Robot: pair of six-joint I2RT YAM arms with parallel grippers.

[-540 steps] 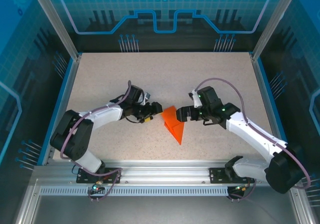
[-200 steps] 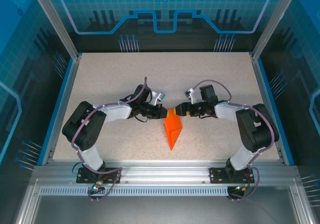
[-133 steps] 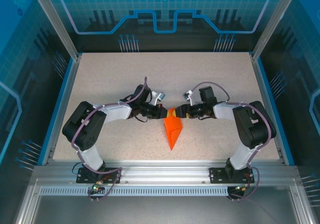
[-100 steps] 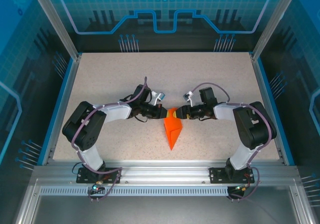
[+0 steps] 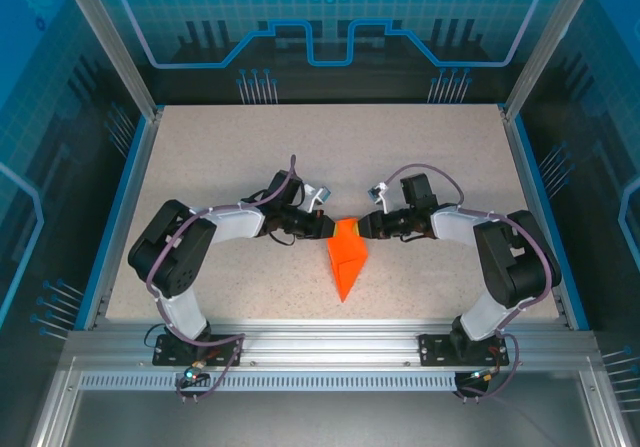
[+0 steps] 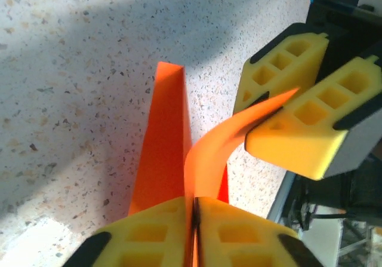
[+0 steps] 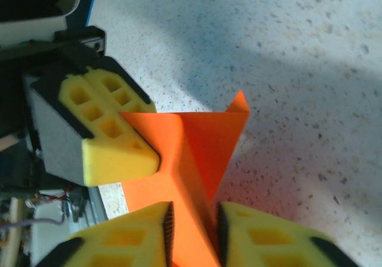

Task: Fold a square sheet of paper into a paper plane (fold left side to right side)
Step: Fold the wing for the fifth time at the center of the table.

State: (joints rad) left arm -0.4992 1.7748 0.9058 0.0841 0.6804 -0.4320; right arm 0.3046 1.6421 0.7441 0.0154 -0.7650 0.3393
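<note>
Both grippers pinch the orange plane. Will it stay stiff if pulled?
Probably floppy: the paper plane curves between the left gripper and right gripper. Looks thin, so likely light and tearable. Its creased body seems stiffer, with sharp edges.

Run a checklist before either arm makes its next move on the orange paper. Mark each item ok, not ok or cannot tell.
1. Left gripper jaws closed on the paper plane: ok.
2. Right gripper jaws closed on the plane's far end: ok.
3. Flap between the two grippers curved but untorn: ok.
4. The two grippers apart, with no contact between them: ok in the left wrist view.
5. Plane's nose lying on the table, pointing at the near edge: ok.
6. Centre crease sharp along its whole length: cannot tell.
</note>
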